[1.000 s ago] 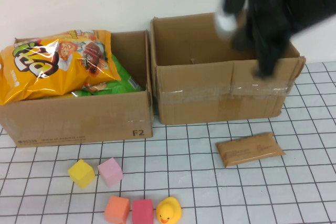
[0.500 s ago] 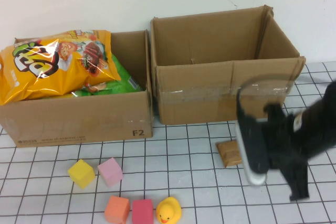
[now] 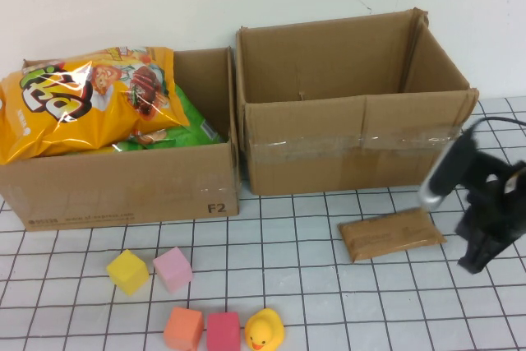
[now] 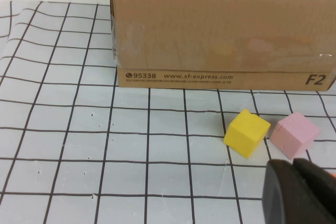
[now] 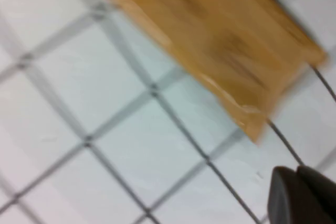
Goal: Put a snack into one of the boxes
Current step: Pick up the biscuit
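Observation:
A brown flat snack packet (image 3: 391,234) lies on the gridded table in front of the empty right cardboard box (image 3: 353,133); it also shows blurred in the right wrist view (image 5: 210,51). My right gripper (image 3: 475,262) is low over the table just right of the packet, shut and empty (image 5: 297,174). The left cardboard box (image 3: 123,187) holds a yellow chips bag (image 3: 82,100) and green packets. My left gripper (image 4: 294,165) is out of the high view; its wrist view shows it shut and empty high above the table.
A yellow cube (image 3: 127,271), a pink cube (image 3: 173,269), an orange cube (image 3: 183,329), a red cube (image 3: 223,331) and a yellow rubber duck (image 3: 264,330) sit at the front left. The yellow cube (image 4: 247,133) and pink cube (image 4: 294,134) lie well away from my left gripper.
My right arm has swung from above the right box down to the table, ending right of the brown packet. The packet and boxes have not moved.

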Action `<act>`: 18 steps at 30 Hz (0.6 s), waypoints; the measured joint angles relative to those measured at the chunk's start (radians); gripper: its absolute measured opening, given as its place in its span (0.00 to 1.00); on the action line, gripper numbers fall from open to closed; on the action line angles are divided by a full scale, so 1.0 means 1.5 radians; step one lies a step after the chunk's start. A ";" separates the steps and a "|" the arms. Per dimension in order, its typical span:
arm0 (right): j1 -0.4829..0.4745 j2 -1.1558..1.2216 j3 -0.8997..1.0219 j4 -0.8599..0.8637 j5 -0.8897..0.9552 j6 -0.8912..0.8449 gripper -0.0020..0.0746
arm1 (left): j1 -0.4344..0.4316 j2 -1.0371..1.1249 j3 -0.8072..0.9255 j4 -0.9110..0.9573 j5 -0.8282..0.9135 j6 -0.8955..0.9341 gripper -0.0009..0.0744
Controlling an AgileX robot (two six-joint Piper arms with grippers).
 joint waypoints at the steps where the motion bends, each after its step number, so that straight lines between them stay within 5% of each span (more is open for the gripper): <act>1: -0.014 0.005 0.000 0.005 -0.002 0.010 0.02 | 0.000 0.000 0.000 0.000 0.000 0.000 0.01; 18: -0.032 0.094 0.000 0.028 -0.111 -0.008 0.02 | 0.000 0.000 0.000 0.000 0.000 0.000 0.01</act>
